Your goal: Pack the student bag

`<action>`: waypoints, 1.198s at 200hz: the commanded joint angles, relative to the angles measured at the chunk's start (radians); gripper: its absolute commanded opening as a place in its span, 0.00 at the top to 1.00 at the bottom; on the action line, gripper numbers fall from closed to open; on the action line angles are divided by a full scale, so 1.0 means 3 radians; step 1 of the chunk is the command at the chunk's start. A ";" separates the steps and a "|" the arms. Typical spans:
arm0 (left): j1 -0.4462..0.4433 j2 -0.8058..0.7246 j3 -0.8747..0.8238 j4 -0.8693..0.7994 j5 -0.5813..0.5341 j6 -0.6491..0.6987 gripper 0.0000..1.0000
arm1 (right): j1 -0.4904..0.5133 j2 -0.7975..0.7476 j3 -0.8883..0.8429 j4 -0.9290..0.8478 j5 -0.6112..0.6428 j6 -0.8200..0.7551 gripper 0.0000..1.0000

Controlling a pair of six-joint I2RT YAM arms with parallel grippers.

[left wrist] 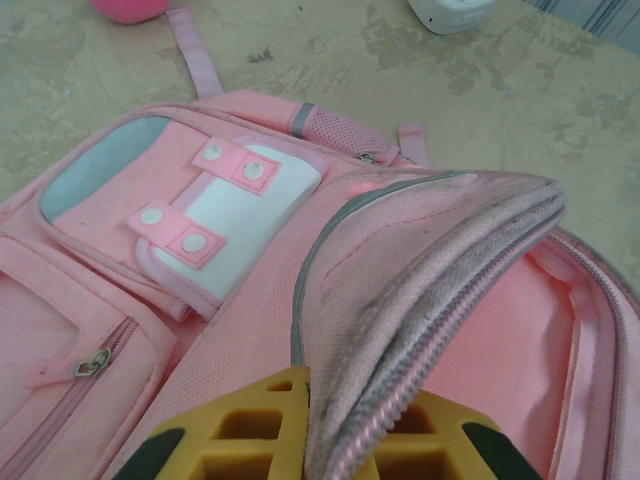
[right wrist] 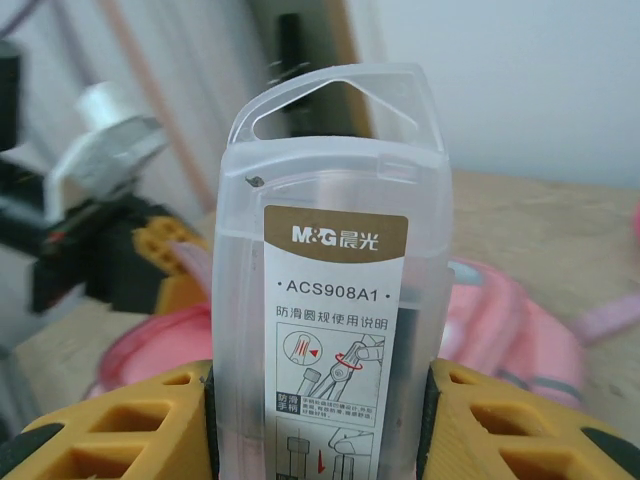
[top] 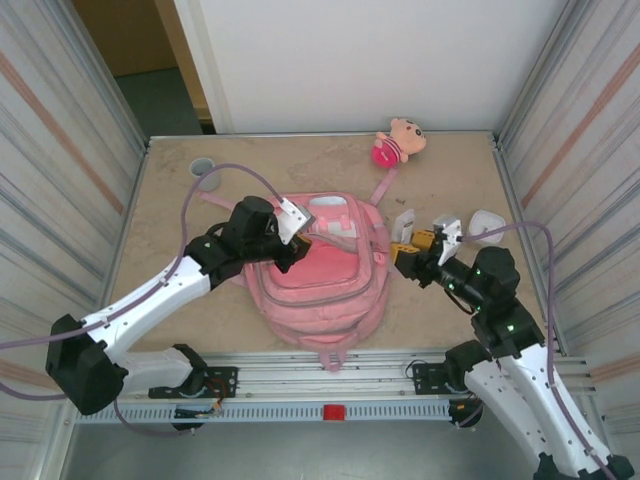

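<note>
From above, the student bag (top: 322, 285) lies flat in the middle of the tabletop (top: 450, 180), its straps pointing toward the far wall. The left claw (top: 300, 236) sits over the bag's upper part, clenched on the fabric of its opened top. The right claw (top: 408, 246) hangs just beside the bag's right edge, grasping a clear plastic case (top: 405, 223) that stands upright. A plush doll (top: 400, 140) lies near the far edge, well apart from both claws.

From the left wrist, the left claw (left wrist: 340, 435) pinches the grey-trimmed zipper rim of the student bag (left wrist: 230, 210), lifting a fold of fabric so that the pink lining of the main compartment shows on the right. One of the yellow fingers (left wrist: 255, 425) presses the outside of the fold. The front pocket, with its white flap and snap tabs, lies to the left of the grip.

From the right wrist, the right claw (right wrist: 320, 425) grips the clear plastic case (right wrist: 330, 170) by its lower part, with a printed label facing the camera. The student bag (right wrist: 505, 335) lies beyond and below the case, out of contact with this claw.
</note>
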 commanded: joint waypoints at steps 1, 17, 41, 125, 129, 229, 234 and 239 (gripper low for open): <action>-0.0011 0.0006 0.0271 0.0244 0.0247 -0.0235 0.88 | 0.0318 0.0350 0.0297 0.0013 -0.0349 -0.0279 0.60; -0.0012 0.0033 0.0280 0.0295 0.0286 -0.0279 0.88 | 0.0774 0.0560 0.0438 -0.0111 -0.0085 -0.0604 0.60; -0.0012 0.0061 0.0285 0.0357 0.0369 -0.0317 0.88 | 0.1370 0.0747 0.0360 0.0161 0.0368 -0.1262 0.57; -0.0010 0.0085 0.0311 0.0394 0.0577 -0.0370 0.88 | 0.1584 0.1549 0.0140 0.0902 0.0612 -0.2651 0.51; -0.0014 0.0084 0.0308 0.0397 0.0578 -0.0374 0.88 | 0.1585 0.1584 0.0138 0.0900 0.0623 -0.2683 0.51; 0.0017 0.0018 0.0261 0.0436 0.0541 -0.0345 0.87 | 0.1592 0.1848 0.0327 0.0185 0.0985 -0.3189 0.43; 0.0023 0.0014 0.0257 0.0437 0.0547 -0.0346 0.87 | 0.1590 0.1850 0.0339 0.0182 0.0984 -0.3188 0.42; 0.0024 0.0009 0.0258 0.0433 0.0543 -0.0346 0.87 | 0.1590 0.1859 0.0342 0.0181 0.0987 -0.3185 0.41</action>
